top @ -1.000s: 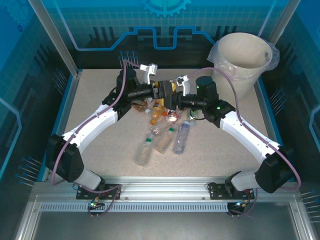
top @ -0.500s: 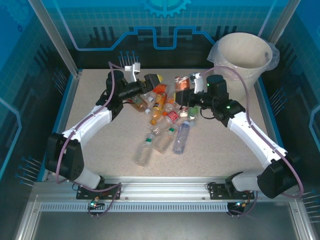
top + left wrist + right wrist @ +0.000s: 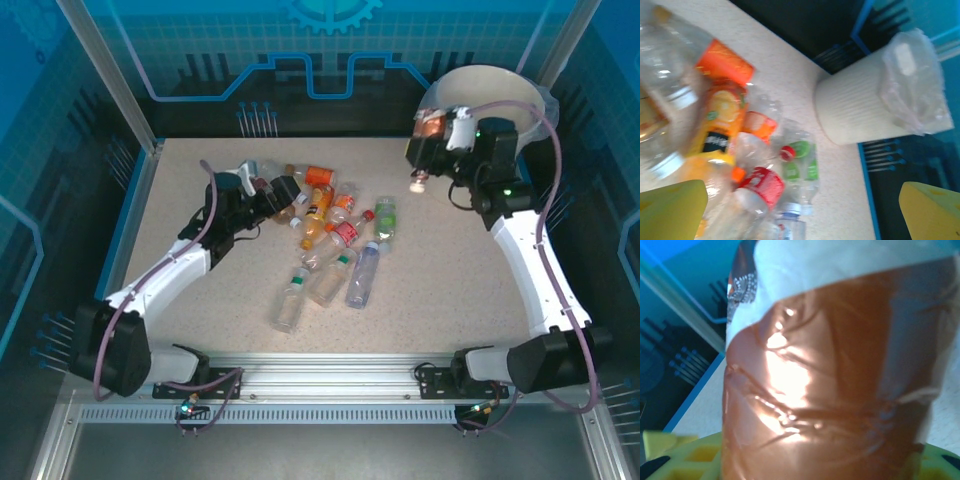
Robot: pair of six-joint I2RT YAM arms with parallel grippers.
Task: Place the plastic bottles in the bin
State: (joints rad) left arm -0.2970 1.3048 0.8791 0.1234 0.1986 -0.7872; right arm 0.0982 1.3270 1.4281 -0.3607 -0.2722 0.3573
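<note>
**Right arm holding 1 bottle at the bin's rim**

I see the right gripper (image 3: 432,148) clenched on 1 brown-labelled bottle (image 3: 830,380). The bottle hangs with its white cap (image 3: 417,184) down, at the left edge of the bin (image 3: 500,100), which stands at the far right of the table (image 3: 460,290). The bottle's body overlaps the rim, while the cap sits outside it, over the table. The left gripper (image 3: 283,190) is spread wide and empty at the left edge of the pile of bottles (image 3: 335,235), mid-table.

I judge 2 risks:
1. Letting go here would drop the bottle outside the bin or bounce it off the rim, because the load is not over the opening.
2. The hanging cap could snag the loose bag liner (image 3: 432,100) and drag it, should I cross the rim too low.
</note>
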